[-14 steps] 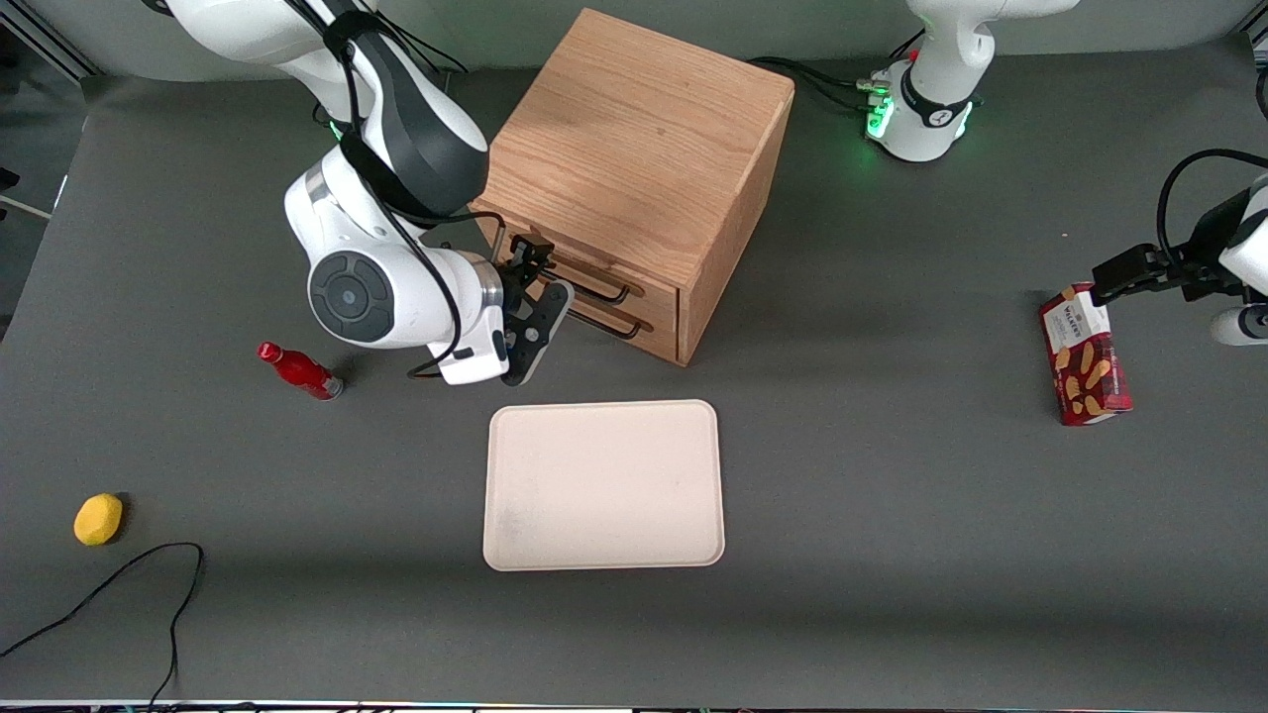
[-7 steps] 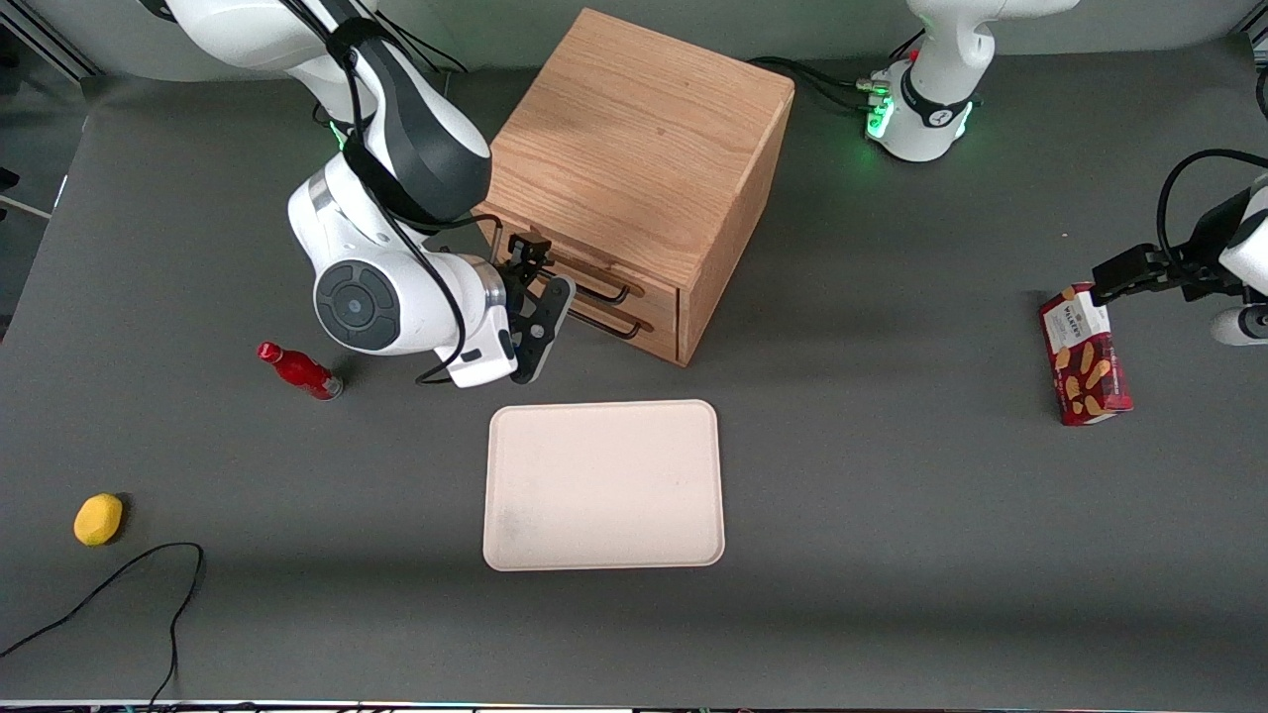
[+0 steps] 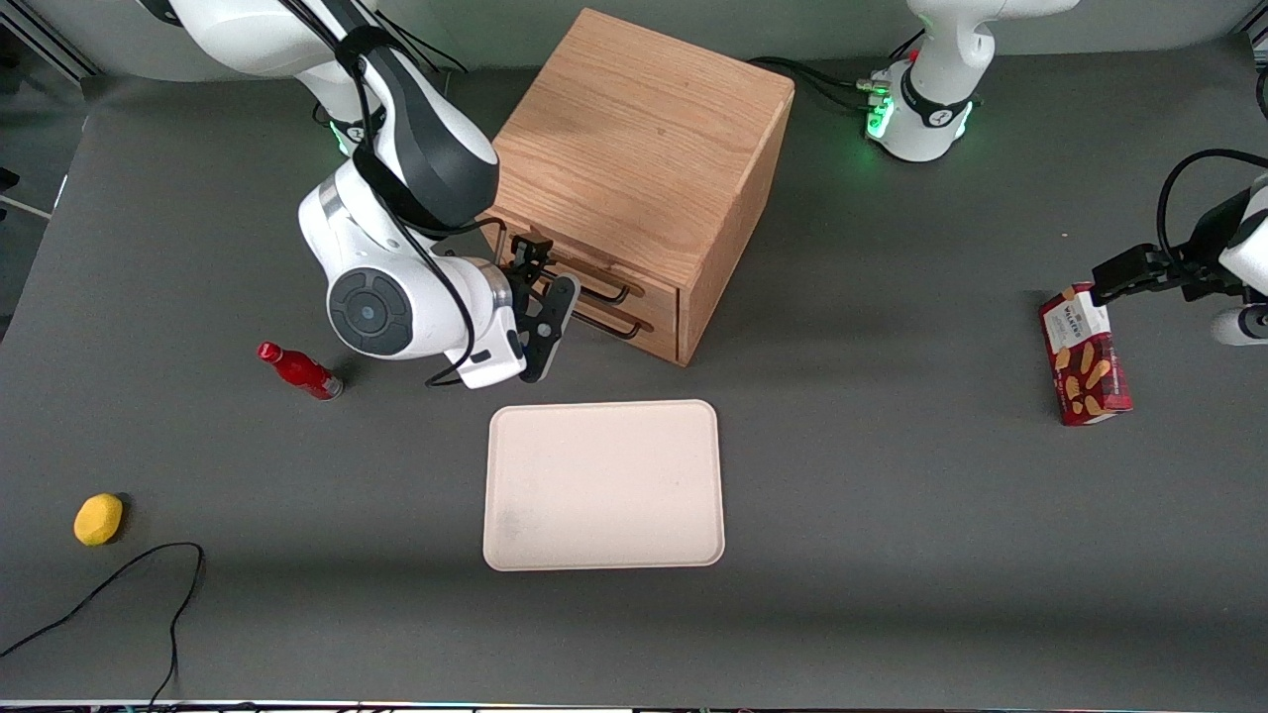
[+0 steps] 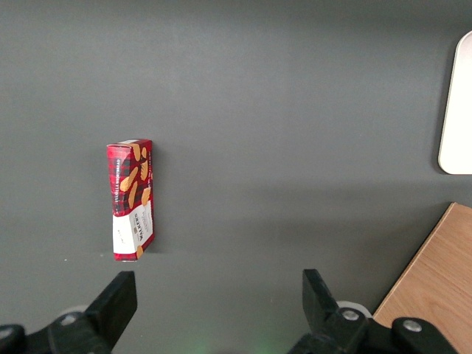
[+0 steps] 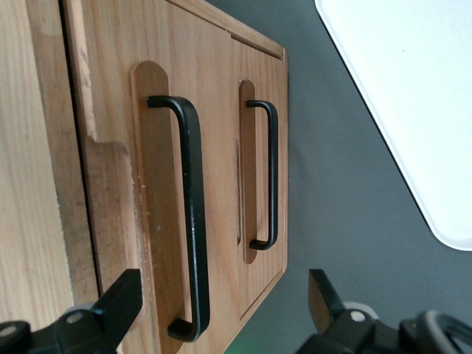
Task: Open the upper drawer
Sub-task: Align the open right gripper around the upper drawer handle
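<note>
The wooden cabinet (image 3: pixel 634 149) stands in the middle of the table. Its upper drawer (image 3: pixel 649 288) looks shut; its thin black bar handle (image 3: pixel 597 283) sits just above the lower drawer's handle (image 3: pixel 606 324). My right gripper (image 3: pixel 546 276) is open, right in front of the drawer fronts at the end of the handles nearest the working arm. In the right wrist view the upper handle (image 5: pixel 193 214) runs between my spread fingers (image 5: pixel 122 296), close to one of them, with the gripper (image 5: pixel 221 304) not touching it. The lower handle (image 5: pixel 271 177) lies beside it.
A cream tray (image 3: pixel 603 485) lies flat nearer the front camera than the cabinet. A red bottle (image 3: pixel 299 370) lies beside my arm. A yellow lemon (image 3: pixel 98 519) and a black cable (image 3: pixel 149 574) are toward the working arm's end. A biscuit box (image 3: pixel 1084 355) lies by the parked arm.
My wrist and gripper have barely moved. The fingers stay open. The drawers have not moved.
</note>
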Available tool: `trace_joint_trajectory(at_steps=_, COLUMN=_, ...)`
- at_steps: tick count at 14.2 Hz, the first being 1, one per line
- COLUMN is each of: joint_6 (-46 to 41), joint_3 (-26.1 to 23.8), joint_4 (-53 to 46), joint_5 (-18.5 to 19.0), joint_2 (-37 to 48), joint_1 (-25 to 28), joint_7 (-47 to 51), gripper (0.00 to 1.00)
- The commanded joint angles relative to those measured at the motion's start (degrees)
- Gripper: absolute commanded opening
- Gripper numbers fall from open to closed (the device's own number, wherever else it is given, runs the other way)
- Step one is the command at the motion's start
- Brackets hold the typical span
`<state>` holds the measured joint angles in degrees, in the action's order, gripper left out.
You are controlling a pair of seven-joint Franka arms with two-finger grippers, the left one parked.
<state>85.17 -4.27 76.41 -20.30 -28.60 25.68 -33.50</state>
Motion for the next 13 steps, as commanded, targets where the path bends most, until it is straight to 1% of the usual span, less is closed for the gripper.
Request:
trace_joint_trajectory(at_steps=1, joint_6=-0.62, joint_3=0.13, joint_4=-0.64, joint_5=-1.5, joint_2=-1.02, joint_1=0.07, joint_7=-1.66, gripper=1.0)
trace_joint_trajectory(at_steps=6, joint_6=-0.27, joint_3=0.05, joint_4=-0.38, joint_5=-1.58, joint_2=-1.72, joint_1=0.25, joint_7=-1.66, gripper=1.0)
trace_joint_trajectory(at_steps=8, joint_6=-0.18, joint_3=0.05, joint_4=-0.38, joint_5=-2.72, joint_2=-2.42, joint_1=0.34, joint_7=-1.75, gripper=1.0)
trace_joint_trajectory(at_steps=13, joint_6=1.49, joint_3=-0.04, joint_4=0.32, joint_5=-2.73, joint_2=-2.87, joint_1=0.6, joint_7=-1.92, gripper=1.0)
